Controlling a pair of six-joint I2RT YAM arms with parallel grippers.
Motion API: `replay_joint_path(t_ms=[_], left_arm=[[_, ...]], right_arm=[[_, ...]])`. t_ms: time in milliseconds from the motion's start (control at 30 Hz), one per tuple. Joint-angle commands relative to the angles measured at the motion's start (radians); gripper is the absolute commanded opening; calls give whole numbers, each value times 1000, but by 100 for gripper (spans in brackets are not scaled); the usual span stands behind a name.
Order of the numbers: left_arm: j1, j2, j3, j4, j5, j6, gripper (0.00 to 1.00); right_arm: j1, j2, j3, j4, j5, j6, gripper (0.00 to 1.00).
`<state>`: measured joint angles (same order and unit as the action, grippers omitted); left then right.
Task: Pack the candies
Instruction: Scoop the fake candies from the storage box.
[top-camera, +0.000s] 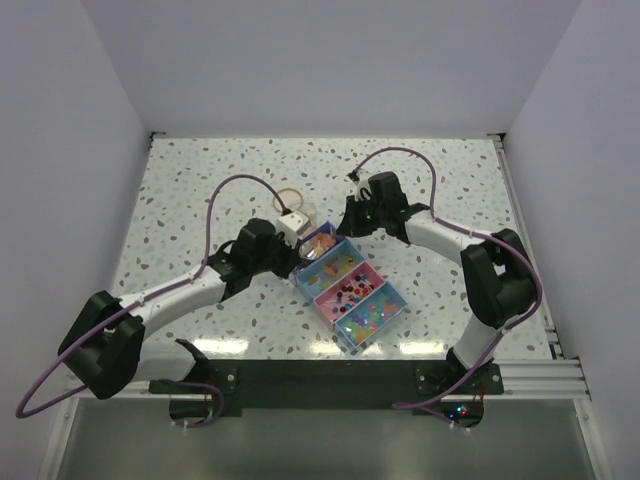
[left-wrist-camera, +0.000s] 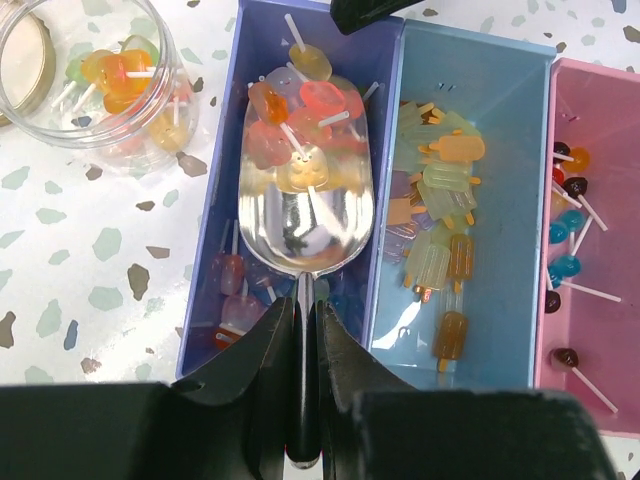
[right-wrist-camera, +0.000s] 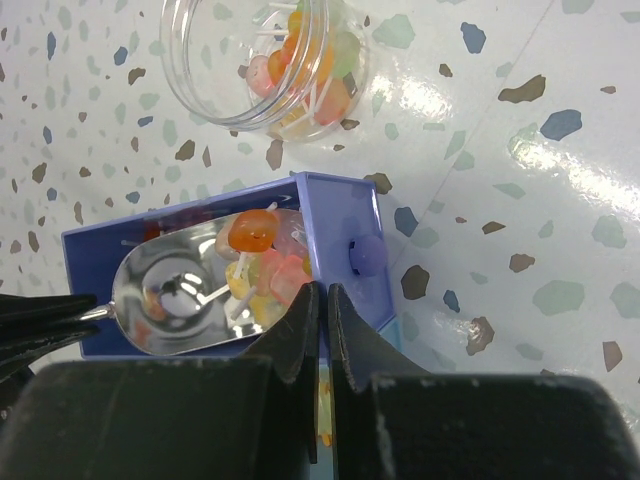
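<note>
My left gripper (left-wrist-camera: 303, 300) is shut on the thin handle of a metal scoop (left-wrist-camera: 305, 215). The scoop's bowl carries a heap of orange, red and yellow candies (left-wrist-camera: 295, 115) over the purple compartment (left-wrist-camera: 215, 200) of the box. More candies lie under it, and several are in the clear jar (left-wrist-camera: 100, 80) to the left. My right gripper (right-wrist-camera: 323, 290) is shut on the box's wall at the purple compartment's corner (right-wrist-camera: 345, 215), beside the scoop (right-wrist-camera: 180, 290). From above, both grippers (top-camera: 290, 255) (top-camera: 345, 225) meet at the box's far end.
The light blue compartment (left-wrist-camera: 510, 200) holds popsicle-shaped sweets, the pink one (left-wrist-camera: 600, 150) dark and blue lollipops. The jar (right-wrist-camera: 270, 60) stands open beyond the box, its tan lid (left-wrist-camera: 20, 60) beside it. The box (top-camera: 385, 305) lies diagonally mid-table.
</note>
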<state>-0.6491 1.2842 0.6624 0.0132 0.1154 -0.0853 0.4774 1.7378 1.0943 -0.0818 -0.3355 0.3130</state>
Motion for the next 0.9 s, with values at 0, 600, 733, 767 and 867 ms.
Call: replay_joint_path(t_ms=[0,600,733,767,867], left_arm=[[-7,-31,-20,125,16,16,0],[-9,33,-142,369,61,-18,0],[-9,89,-132,384,87,-18,0],[-7,93,-139,395,95,-18,0],[-7,86,-161,442,101,-19,0]], right_arm=[[-6,19,-37,-78,59,-22,0],[-16,26,-30,-72,27,-35,0],[-16,28,-27,-76,21,-38,0],[-14,28,-27,-78,23,-38,0],[-17,26,-30,-78,30,-37,0]])
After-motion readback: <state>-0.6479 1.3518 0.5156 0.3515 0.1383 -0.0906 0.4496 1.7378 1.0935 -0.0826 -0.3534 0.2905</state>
